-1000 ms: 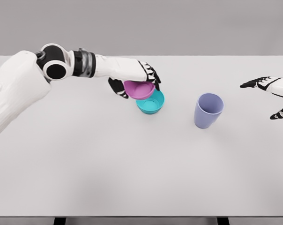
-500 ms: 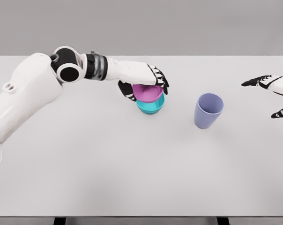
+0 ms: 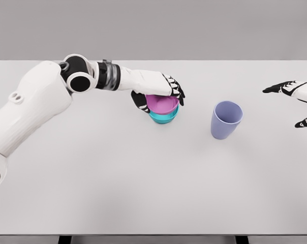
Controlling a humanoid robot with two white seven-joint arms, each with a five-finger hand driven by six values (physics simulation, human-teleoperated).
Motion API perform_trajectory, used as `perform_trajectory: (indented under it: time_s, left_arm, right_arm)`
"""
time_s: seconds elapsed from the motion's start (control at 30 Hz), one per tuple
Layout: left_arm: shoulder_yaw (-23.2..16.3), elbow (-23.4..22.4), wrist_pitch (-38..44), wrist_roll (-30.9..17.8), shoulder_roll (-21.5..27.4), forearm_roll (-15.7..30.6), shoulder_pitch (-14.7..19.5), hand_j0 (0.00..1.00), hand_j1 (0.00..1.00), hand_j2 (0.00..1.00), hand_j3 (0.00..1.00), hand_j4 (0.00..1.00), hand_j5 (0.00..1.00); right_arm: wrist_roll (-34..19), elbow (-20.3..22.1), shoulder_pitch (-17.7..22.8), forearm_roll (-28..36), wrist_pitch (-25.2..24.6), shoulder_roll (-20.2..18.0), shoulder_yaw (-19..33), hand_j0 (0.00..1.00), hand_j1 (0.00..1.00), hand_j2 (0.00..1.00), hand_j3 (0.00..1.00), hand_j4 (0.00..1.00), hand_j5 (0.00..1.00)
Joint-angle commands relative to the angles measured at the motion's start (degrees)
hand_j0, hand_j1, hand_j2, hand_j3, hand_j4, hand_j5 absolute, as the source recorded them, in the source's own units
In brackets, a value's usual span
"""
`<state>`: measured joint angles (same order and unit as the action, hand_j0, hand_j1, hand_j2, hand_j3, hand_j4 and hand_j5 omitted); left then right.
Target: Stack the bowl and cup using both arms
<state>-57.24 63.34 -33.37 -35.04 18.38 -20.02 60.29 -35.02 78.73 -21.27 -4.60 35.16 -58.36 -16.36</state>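
— Where's the pink bowl?
— Nested in the teal bowl, left of the cup; the left hand grips its rim.
— Who takes the cup?
— Probably the right hand, fingers spread, nearer it.

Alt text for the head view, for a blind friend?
The robot's left hand holds a pink bowl nested inside a teal bowl on a white table. A lavender cup stands apart; the open right hand hovers at the edge.

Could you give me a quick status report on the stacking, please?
Left hand shut on pink bowl, nested in teal bowl. Right hand open at table's right edge. Purple cup upright, untouched.
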Motion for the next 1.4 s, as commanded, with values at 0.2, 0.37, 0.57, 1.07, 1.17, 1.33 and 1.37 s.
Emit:
perform_trajectory:
  time_s: [0.2,0.37,0.57,1.07,1.17,1.33,1.37]
  left_arm:
    - [-0.41,-0.67,0.41,0.04,-0.19,0.16,-0.09,0.75,0.75,0.75,0.75,0.75,0.75]
    - [-0.41,-0.76,0.41,0.04,-0.19,0.16,-0.17,0.75,0.75,0.75,0.75,0.75,0.75]
    - [-0.5,-0.93,0.5,0.04,-0.19,0.07,-0.26,0.76,0.76,0.76,0.76,0.76,0.76]
    - [-0.68,-1.81,0.41,0.04,-0.63,0.07,-0.18,0.88,0.88,0.88,0.88,0.88,0.88]
    - [-0.68,-1.81,0.33,0.04,-0.63,0.07,-0.26,0.89,0.89,0.89,0.89,0.89,0.89]
    - [-0.68,-1.81,0.33,0.04,-0.54,0.07,-0.18,0.92,0.92,0.92,0.92,0.92,0.92]
    - [-0.68,-1.81,0.33,0.04,-0.54,-0.02,-0.18,0.92,0.92,0.92,0.92,0.92,0.92]
  right_arm:
    - [0.02,0.1,0.0,0.38,-0.16,-0.08,0.1,1.0,1.0,1.0,1.0,1.0,1.0]
    - [0.02,0.1,0.0,0.38,-0.16,-0.08,0.01,1.0,1.0,1.0,1.0,1.0,1.0]
    - [0.02,0.1,0.0,0.38,-0.16,-0.08,0.01,1.0,1.0,1.0,1.0,1.0,1.0]
    - [0.02,13.36,-3.42,-1.28,-0.16,-2.63,1.15,1.0,1.0,1.0,1.0,1.0,1.0]
    - [0.02,19.0,-4.39,-2.17,-0.16,-4.66,0.71,1.0,1.0,1.0,1.0,1.0,1.0]
    - [0.02,19.53,-8.88,-2.34,-0.16,-4.74,-0.08,1.0,1.0,1.0,1.0,1.0,1.0]
    - [0.02,19.61,-9.22,-2.34,-0.16,-4.74,-0.51,1.0,1.0,1.0,1.0,1.0,1.0]
